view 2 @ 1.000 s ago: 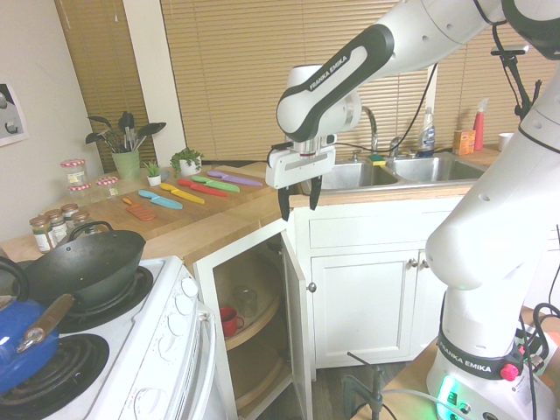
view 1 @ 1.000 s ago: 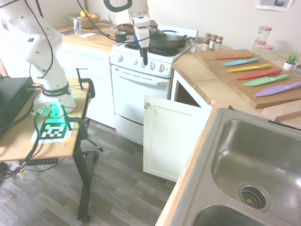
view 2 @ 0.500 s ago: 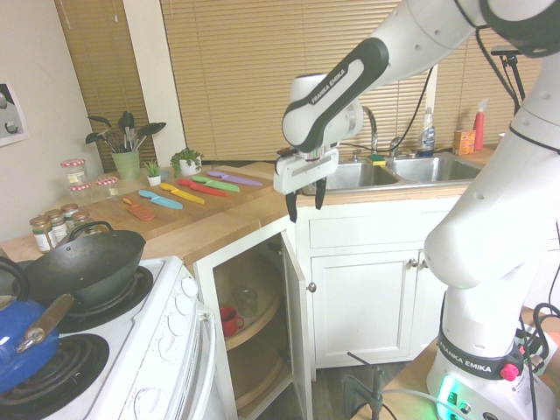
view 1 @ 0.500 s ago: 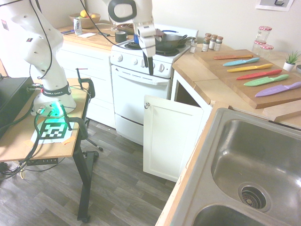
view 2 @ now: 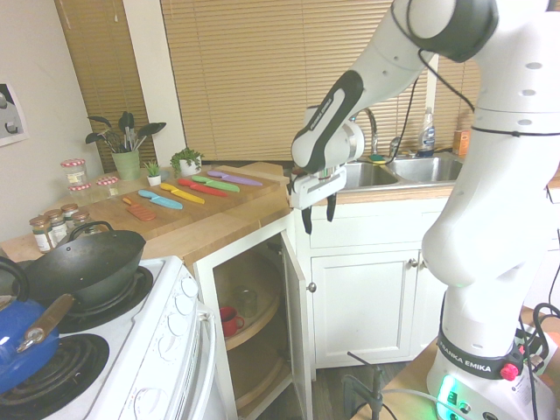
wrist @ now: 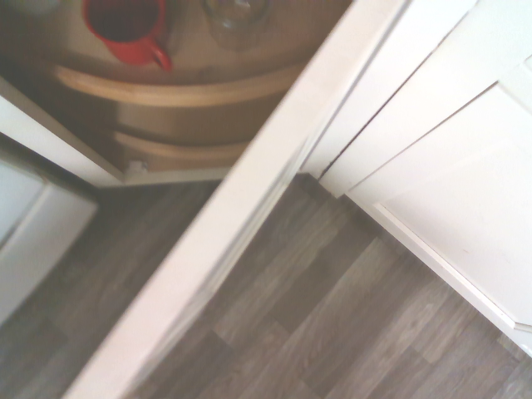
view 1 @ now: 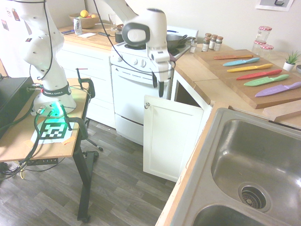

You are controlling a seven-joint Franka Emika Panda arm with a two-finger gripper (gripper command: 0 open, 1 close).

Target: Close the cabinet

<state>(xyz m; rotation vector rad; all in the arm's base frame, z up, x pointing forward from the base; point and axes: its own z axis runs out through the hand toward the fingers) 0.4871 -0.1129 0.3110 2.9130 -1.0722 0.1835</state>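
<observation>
The cabinet's white door (view 1: 171, 136) stands swung out at the counter corner, with its small silver knob (view 1: 147, 105) near the top of its free edge. In the second exterior view the door (view 2: 297, 324) shows edge-on, and the open cabinet holds a red mug (view 2: 229, 319) and a glass (view 2: 248, 303) on curved shelves. My gripper (view 1: 162, 92) hangs fingers-down just above the door's top edge, open and empty. Its two fingers stand apart at the gripper (view 2: 319, 214). The wrist view looks down on the door's top edge (wrist: 249, 208) and the red mug (wrist: 125, 25).
A white oven (view 1: 136, 89) with a wok (view 1: 167, 40) on top stands left of the cabinet. A cutting board with coloured knives (view 1: 256, 70) lies on the counter above, and a sink (view 1: 254, 169) sits at the near right. Wood floor (view 1: 117, 188) lies before the door.
The gripper has come down from in front of the stove and moved over to the open door's top edge. It stayed open. The door has not moved.
</observation>
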